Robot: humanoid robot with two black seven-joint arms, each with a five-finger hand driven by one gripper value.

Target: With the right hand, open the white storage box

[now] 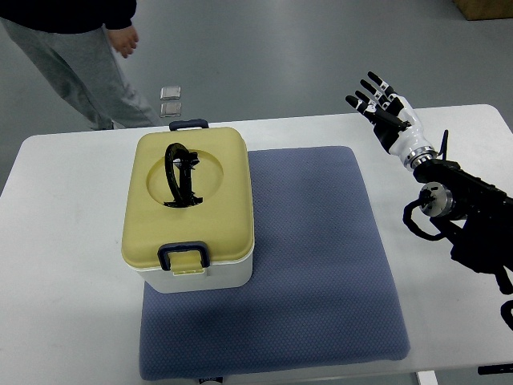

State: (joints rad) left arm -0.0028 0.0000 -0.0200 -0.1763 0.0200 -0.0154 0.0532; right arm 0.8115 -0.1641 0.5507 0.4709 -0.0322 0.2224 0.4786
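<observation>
The white storage box point(189, 210) with a pale yellow lid sits on the left part of a blue mat point(321, 257). A black carry handle point(180, 175) lies folded in the lid's round recess. Dark blue latches show at the near side point(184, 255) and the far side point(188, 124), both down. My right hand point(378, 100) hovers over the table's far right, well apart from the box, fingers spread and holding nothing. Its black arm point(465, 212) enters from the right edge. The left arm is out of view.
The white table point(72, 321) carries the mat and box. A person in grey trousers point(80, 64) stands beyond the far left edge, one hand point(127, 40) hanging. Two small square items point(171, 100) lie on the floor behind the box.
</observation>
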